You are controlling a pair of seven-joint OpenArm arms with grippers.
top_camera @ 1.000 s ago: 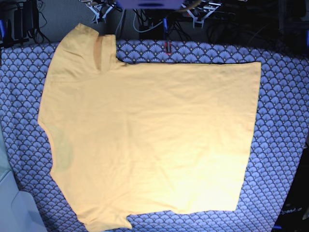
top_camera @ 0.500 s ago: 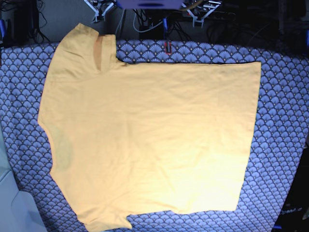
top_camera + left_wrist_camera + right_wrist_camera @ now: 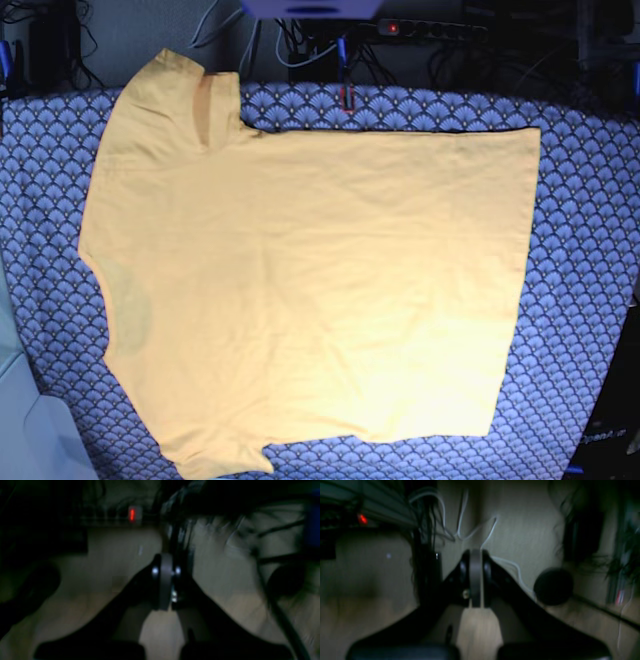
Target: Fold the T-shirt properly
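Plain yellow-orange cotton T-shirt (image 3: pixel 300 290) lies flat, unfolded, on the blue-grey scallop-patterned cloth (image 3: pixel 585 250); neckline left, hem right, soft creases across the body. Neither pincer appears in the base view. Left black gripper (image 3: pixel 165 590) and right black gripper (image 3: pixel 475 580): jaws pressed together, pinching nothing, over dim floor, apart from the shirt.

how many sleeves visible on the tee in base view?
2. On the yellow-orange T-shirt, one sleeve sits at the top left, over the patterned cloth's far edge; the other sleeve lies at the bottom left, partly cut off by the frame edge.
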